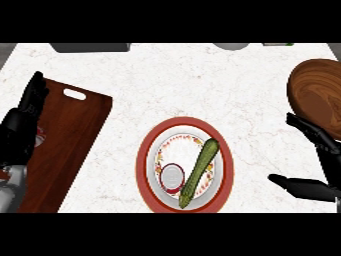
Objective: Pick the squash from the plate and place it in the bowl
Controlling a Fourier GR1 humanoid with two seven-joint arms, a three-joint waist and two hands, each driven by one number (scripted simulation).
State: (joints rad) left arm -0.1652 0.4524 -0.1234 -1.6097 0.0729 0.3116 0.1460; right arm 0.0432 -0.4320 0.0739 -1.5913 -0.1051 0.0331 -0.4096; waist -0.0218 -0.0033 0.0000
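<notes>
The marble counter [202, 80] fills the view, and the dark red cutting board [69, 145] lies across its nine o'clock side, a handle slot near its far end. Next in size, the wooden bowl [328, 100] sits at two o'clock, cut off by the right edge so only part of its hollow shows; it looks empty, waiting as the drop point. The red-rimmed plate [185, 167] rests at six o'clock with the long green squash [200, 172] lying slantwise across it, one end toward twelve, the other toward the near rim, untouched so far. A small round object beside it on the plate is hard to identify. The right hand [328, 165] hangs at four o'clock between plate and bowl, fingers straight and spread from the thumb, holding nothing; it seems posed to approach the squash, being the nearer hand to both plate and bowl. The left hand [14, 132] rests over the board at nine o'clock, fingers straight and together, pointing up, idle. Grey objects at twelve o'clock are clipped by the top edge and cannot be named.
</notes>
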